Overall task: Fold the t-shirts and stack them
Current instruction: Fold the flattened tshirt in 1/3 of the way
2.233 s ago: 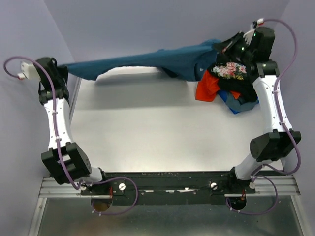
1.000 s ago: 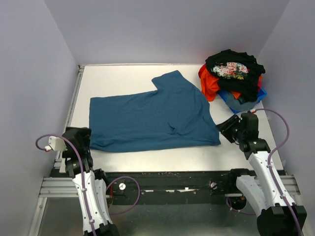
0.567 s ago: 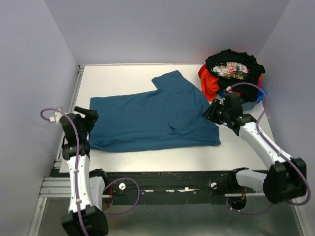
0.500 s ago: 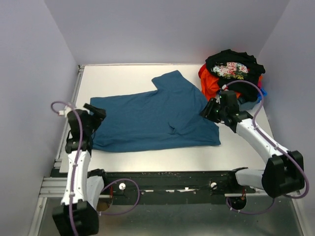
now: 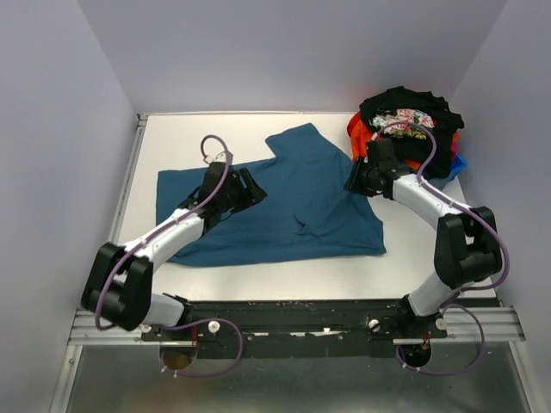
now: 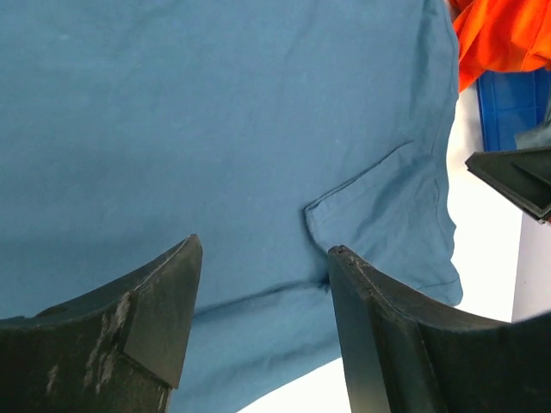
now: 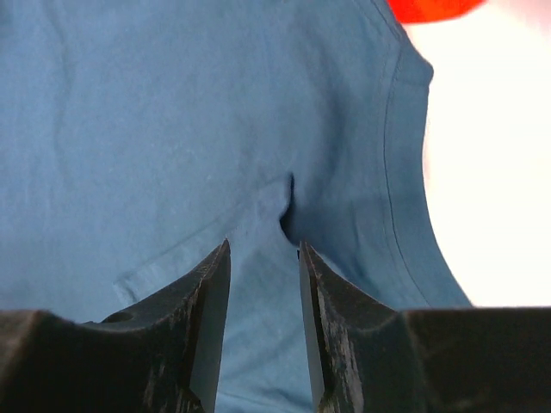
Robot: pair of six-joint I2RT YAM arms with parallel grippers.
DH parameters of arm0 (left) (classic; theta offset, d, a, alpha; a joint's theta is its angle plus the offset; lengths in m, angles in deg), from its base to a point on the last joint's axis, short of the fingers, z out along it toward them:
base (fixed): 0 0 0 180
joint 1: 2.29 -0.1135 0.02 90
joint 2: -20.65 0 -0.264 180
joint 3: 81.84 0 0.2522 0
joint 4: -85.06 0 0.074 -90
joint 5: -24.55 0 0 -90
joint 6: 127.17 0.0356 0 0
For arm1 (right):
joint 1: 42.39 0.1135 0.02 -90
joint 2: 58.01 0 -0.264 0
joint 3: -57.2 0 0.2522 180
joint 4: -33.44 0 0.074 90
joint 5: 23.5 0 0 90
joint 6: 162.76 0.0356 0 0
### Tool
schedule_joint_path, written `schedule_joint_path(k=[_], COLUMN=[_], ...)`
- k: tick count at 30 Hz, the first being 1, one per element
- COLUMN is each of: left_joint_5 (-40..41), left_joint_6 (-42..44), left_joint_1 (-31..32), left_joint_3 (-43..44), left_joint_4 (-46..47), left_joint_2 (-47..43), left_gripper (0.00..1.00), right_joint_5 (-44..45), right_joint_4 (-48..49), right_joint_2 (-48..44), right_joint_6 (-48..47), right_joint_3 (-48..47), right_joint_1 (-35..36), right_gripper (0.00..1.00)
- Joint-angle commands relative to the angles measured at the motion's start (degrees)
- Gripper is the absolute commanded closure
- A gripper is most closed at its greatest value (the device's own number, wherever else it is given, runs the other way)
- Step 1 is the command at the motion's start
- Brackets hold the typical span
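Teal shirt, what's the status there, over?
Teal shirt spread out, unfolded. Left claw open over its middle. Right claw open over its right edge. Other shirts heaped far right.

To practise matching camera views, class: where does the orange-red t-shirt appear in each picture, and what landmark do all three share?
Top external: the orange-red t-shirt lies at far right, partly under the black floral t-shirt.
Left wrist: in the top right corner.
Right wrist: at the top edge, right of centre.
Shared landmark: the small pucker in the teal-blue t-shirt.
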Motion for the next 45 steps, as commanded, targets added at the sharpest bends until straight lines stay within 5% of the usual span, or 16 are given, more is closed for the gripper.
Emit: schedule_joint_path(k=[1, 12, 16, 24, 35, 45], left_joint_5=[-0.22, -3.11, -6.10, -8.22, -13.04, -9.61], left_joint_6=[0.44, -2.55, -3.60, -4.48, -5.80, -3.60], left_joint_1=[3.75, 10.44, 10.79, 10.79, 10.97, 11.58], left_joint_3=[7.94, 15.15, 15.51, 17.18, 19.29, 19.12], left_joint_4=[2.49, 7.32, 9.51, 11.72, 12.68, 7.93], left_joint_2=[10.19, 24.87, 28.22, 32.79, 37.27, 35.78], left_gripper=[0.28, 0.39, 0.40, 0.49, 0.60, 0.54], right_joint_5=[1.46, -1.62, -1.88, -2.85, -2.93, -2.85], right_joint_4=[-1.60, -2.48, -1.69, -0.64, 2.62, 2.53], right_joint_2=[4.49, 11.61, 11.44, 9.78, 6.87, 6.78], right_joint_6=[-1.60, -1.42, -1.33, -1.68, -1.86, -1.42], right_joint_3=[-4.79, -6.82, -6.12, -5.94, -3.48, -3.56], right_joint_1=[0.28, 0.37, 0.46, 0.55, 0.72, 0.72], right_gripper=[0.55, 0.63, 0.80, 0.99, 0.99, 0.99])
